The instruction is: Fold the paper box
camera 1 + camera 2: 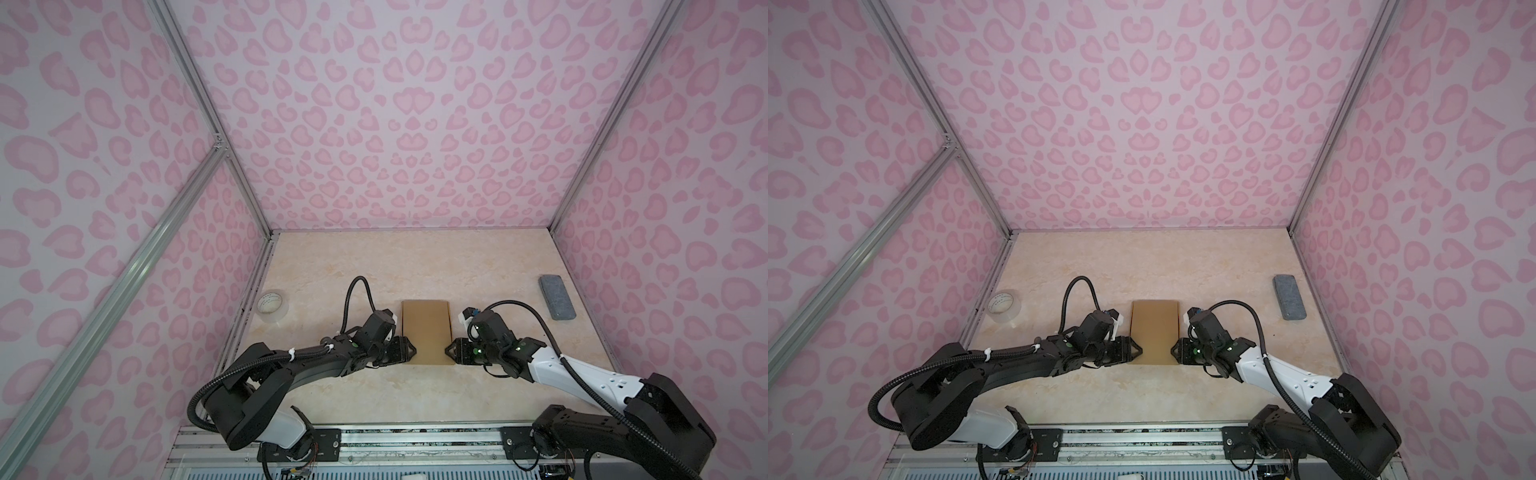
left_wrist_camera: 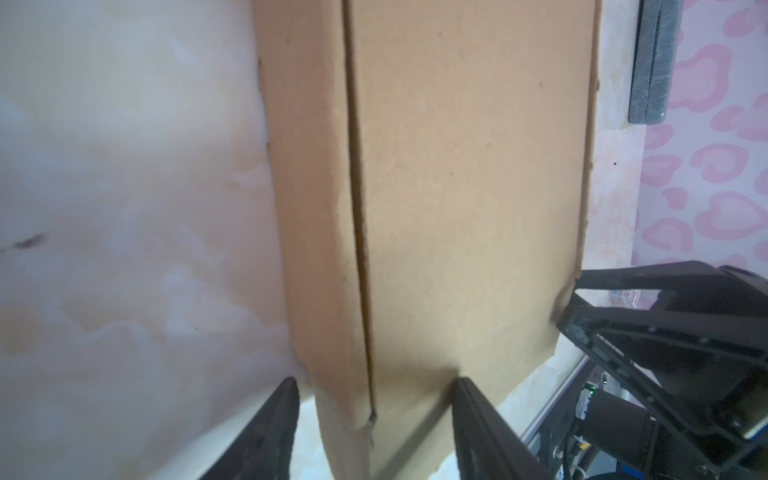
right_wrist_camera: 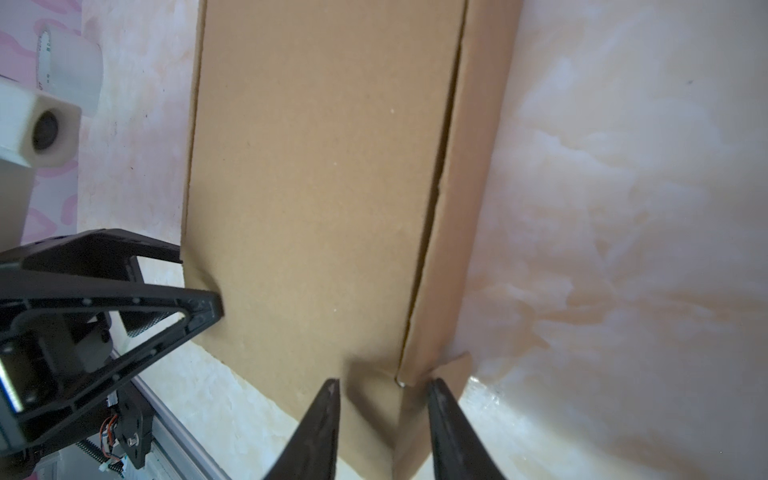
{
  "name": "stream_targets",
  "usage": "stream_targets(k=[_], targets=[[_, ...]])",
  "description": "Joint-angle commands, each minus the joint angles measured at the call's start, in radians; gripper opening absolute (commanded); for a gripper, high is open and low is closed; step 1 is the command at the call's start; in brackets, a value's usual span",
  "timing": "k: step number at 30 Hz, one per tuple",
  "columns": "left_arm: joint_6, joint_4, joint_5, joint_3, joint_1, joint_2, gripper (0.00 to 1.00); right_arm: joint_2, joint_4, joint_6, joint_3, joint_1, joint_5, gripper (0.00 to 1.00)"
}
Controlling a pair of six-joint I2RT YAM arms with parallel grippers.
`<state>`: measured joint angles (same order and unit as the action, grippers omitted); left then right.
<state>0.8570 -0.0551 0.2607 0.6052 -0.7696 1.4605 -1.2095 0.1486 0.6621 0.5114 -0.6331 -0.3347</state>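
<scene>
- The flat brown cardboard paper box (image 1: 427,328) lies on the middle of the pale marbled surface (image 1: 374,266). Its lid is down, and its long axis runs straight away from the arms' bases.
- The left gripper (image 1: 412,351) sits at the box's near left edge and the right gripper (image 1: 448,350) faces it at the near right edge. The box lies between them across its short axis, and neither arm is nearer than the other.
- In the left wrist view the left jaws stand fairly wide astride the side wall. One of the fingers (image 2: 270,440) is just clear of the wall and the other lies over the lid, so they do not appear to be clamping.
- In the right wrist view the right jaws stand narrower, pinching the lid seam and side wall at the near corner.
- The next move likely has the opening left gripper let go and move away, while the right stays at the box's near right corner.
</scene>
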Motion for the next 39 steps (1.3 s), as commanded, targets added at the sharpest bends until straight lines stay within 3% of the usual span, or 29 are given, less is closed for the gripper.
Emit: stream_targets(k=[1, 9, 20, 26, 31, 33, 39], targets=[[-0.037, 0.062, -0.049, 0.013, 0.006, -0.025, 0.63, 0.005, 0.007, 0.002, -0.002, 0.000, 0.000, 0.37], [-0.115, 0.193, -0.129, 0.085, 0.031, -0.090, 0.69, 0.012, 0.015, 0.001, -0.004, 0.000, 0.003, 0.38], [-0.184, 0.240, -0.133, 0.175, 0.122, -0.084, 0.72, 0.058, 0.037, 0.008, -0.008, -0.001, 0.010, 0.39], [-0.257, 0.323, -0.155, 0.457, 0.165, 0.086, 0.74, 0.071, 0.028, 0.025, -0.022, -0.003, -0.003, 0.40], [-0.327, 0.418, -0.185, 0.758, 0.196, 0.315, 0.75, 0.080, 0.014, 0.043, -0.030, -0.011, 0.004, 0.43], [-0.341, 0.473, -0.149, 0.874, 0.207, 0.403, 0.76, 0.079, -0.006, 0.057, -0.040, -0.023, 0.003, 0.44], [-0.397, 0.586, -0.206, 1.102, 0.214, 0.613, 0.76, 0.068, -0.029, 0.086, -0.052, -0.061, 0.024, 0.45]])
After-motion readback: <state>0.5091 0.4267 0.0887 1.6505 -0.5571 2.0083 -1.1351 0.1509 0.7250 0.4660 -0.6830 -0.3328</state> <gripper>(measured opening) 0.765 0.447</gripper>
